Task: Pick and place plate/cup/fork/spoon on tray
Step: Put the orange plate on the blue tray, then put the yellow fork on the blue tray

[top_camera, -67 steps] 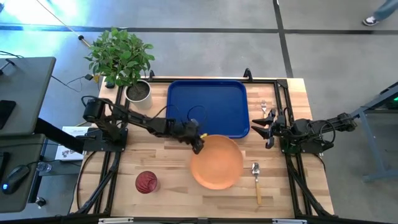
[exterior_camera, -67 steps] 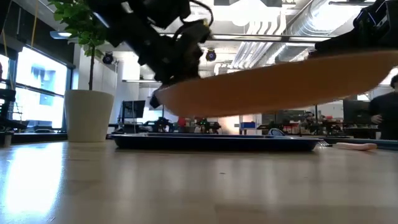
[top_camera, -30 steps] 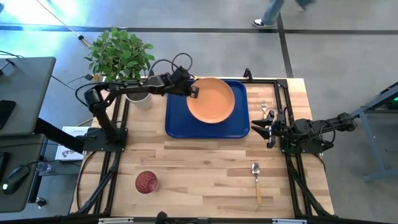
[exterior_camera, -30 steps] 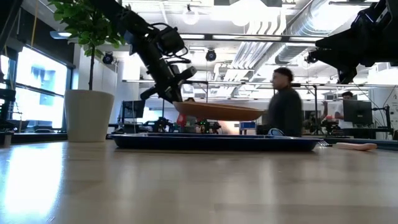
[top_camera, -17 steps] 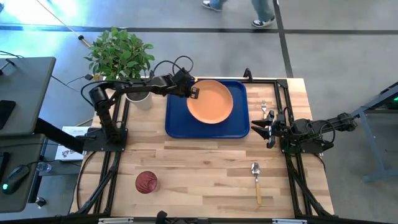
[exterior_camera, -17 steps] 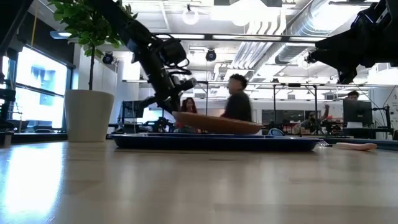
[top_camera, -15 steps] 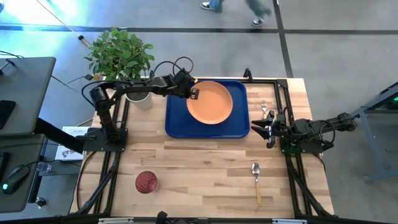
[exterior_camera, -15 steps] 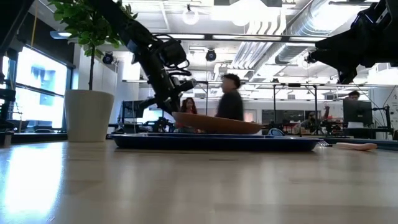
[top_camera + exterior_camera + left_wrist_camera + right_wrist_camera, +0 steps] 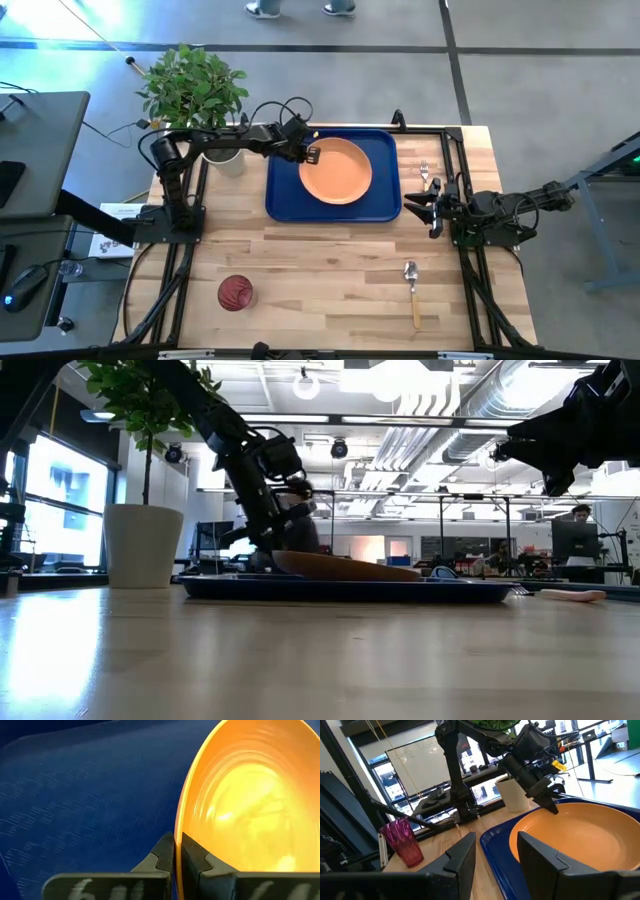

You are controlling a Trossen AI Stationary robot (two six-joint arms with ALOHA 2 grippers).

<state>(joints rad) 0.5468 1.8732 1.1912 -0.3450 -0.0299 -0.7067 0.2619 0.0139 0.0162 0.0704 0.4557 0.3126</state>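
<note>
The orange plate (image 9: 336,170) is over the blue tray (image 9: 285,195) at the table's far middle. My left gripper (image 9: 308,153) is shut on the plate's left rim. In the low view the plate (image 9: 345,568) tilts, its gripper side a little higher. My right gripper (image 9: 432,207) is open and empty, above the table right of the tray. The fork (image 9: 424,175) lies on the table right of the tray. The spoon (image 9: 412,290) lies at the near right. The dark red cup (image 9: 237,293) stands at the near left. My left gripper pinches the plate's rim (image 9: 176,832) on its left side, one finger on the upper face and one beneath. The fingers come from the table's left, slanting down. The plate tilts, its right side (image 9: 415,572) down at the tray and the held side slightly raised.
A potted plant (image 9: 194,94) stands at the far left, beside the tray and close to my left arm. The bare wooden table top (image 9: 320,260) spreads between the tray, cup and spoon. People move in the room behind.
My left gripper has gone down and well toward the table's far edge, still shut on the plate. The plate has come down from the near side of the tray until its right side reaches the tray, and it tilts with the held side higher.
</note>
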